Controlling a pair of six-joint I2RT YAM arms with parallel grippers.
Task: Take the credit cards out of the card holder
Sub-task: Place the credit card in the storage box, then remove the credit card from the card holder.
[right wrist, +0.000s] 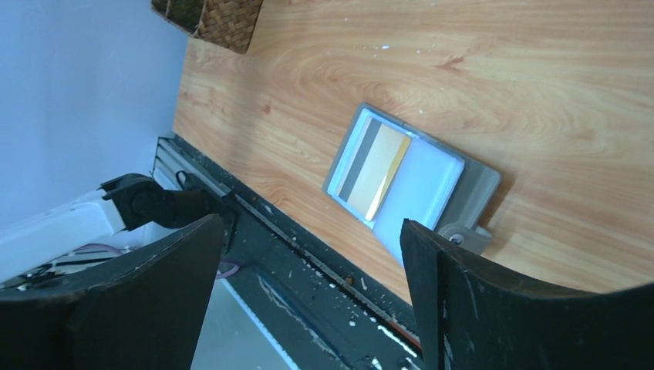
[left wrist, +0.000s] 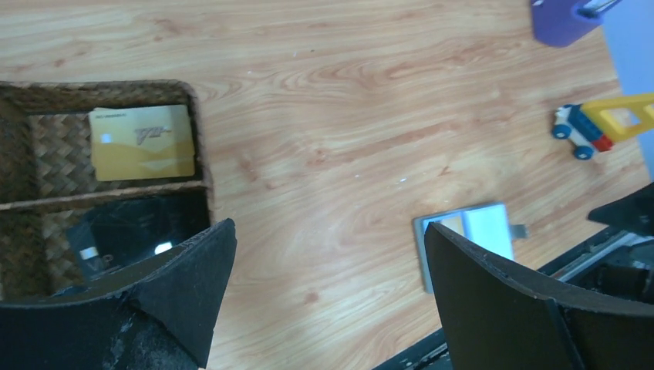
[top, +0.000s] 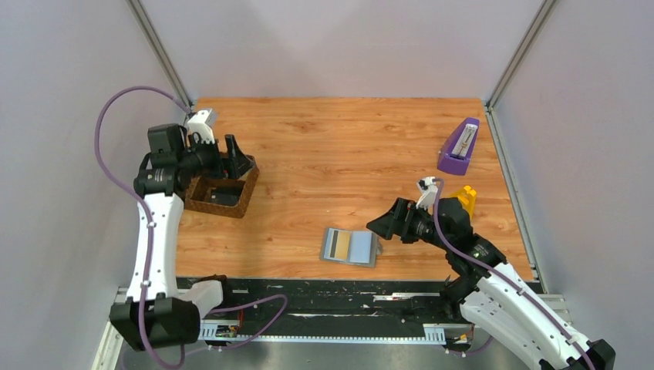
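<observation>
The card holder [top: 364, 249] lies open near the table's front edge, pale blue-grey inside. A tan credit card with a grey stripe [top: 339, 245] sits on its left panel; both show in the right wrist view, holder [right wrist: 428, 185] and card [right wrist: 375, 166]. My right gripper [top: 378, 226] is open and empty, just right of the holder and above the table. My left gripper [top: 237, 160] is open and empty over the brown woven tray [top: 245, 202]. In the tray lie a gold card [left wrist: 141, 142] and a black card [left wrist: 127, 235], in separate compartments.
A purple stand [top: 459, 146] holding a pale item is at the back right. A yellow toy vehicle [top: 465, 199] sits beside the right arm's wrist. A black rail [top: 324, 289] runs along the near table edge. Grey walls enclose the table.
</observation>
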